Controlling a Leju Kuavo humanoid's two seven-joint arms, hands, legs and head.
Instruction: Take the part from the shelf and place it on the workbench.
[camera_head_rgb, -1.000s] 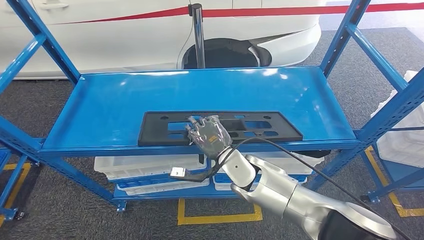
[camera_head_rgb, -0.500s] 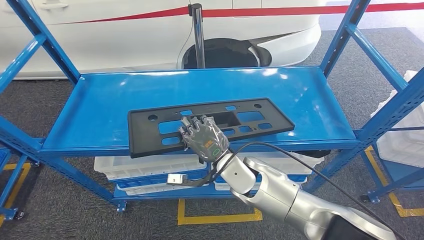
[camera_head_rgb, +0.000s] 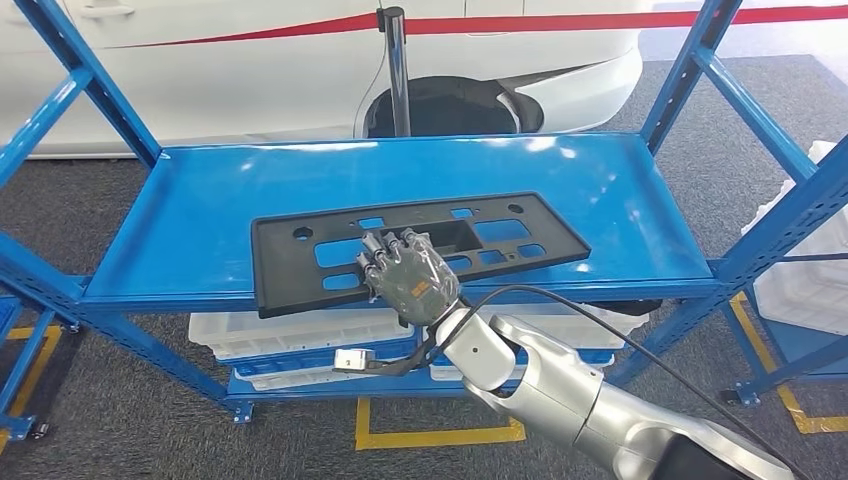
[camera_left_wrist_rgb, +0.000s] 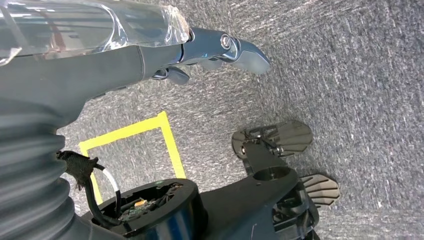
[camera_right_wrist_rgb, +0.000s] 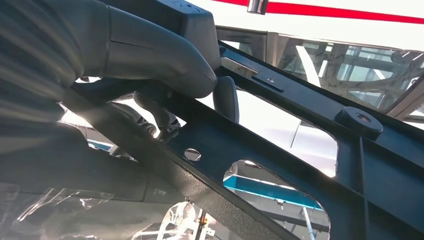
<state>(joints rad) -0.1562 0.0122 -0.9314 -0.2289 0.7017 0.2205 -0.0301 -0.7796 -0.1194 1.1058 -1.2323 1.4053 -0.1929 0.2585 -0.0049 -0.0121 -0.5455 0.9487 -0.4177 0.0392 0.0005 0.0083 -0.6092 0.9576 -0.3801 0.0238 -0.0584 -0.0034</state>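
Head view shows the right hand (camera_head_rgb: 408, 277) reaching up from the lower right onto the top level of the blue shelf (camera_head_rgb: 200, 215). Its fingers are curled over the near long edge of the black part (camera_head_rgb: 300, 262), a flat, long plastic panel with several rectangular cut-outs and small round holes. The hand grips this panel near its middle. The panel sits tilted over the shelf surface, its left end nearer the front lip and its right end angled toward the far right; whether it rests on the shelf or hangs just above it I cannot tell.

Right wrist view shows the thick grey thumb (camera_right_wrist_rgb: 165, 60) pressed against one face of the part (camera_right_wrist_rgb: 280, 150), with darker fingers (camera_right_wrist_rgb: 226, 97) wrapped onto the other side, so the grip is closed on it.

Left wrist view shows the left hand (camera_left_wrist_rgb: 220, 47) hanging over grey carpet (camera_left_wrist_rgb: 350, 60) with a yellow floor marking (camera_left_wrist_rgb: 170, 145); its fingers are stretched out and hold nothing.

On the shelf's lower level lie white trays (camera_head_rgb: 290, 330). Behind the shelf stands a white car (camera_head_rgb: 250, 70) with a red stripe, and a metal post (camera_head_rgb: 398, 70) rises in front of its wheel arch.
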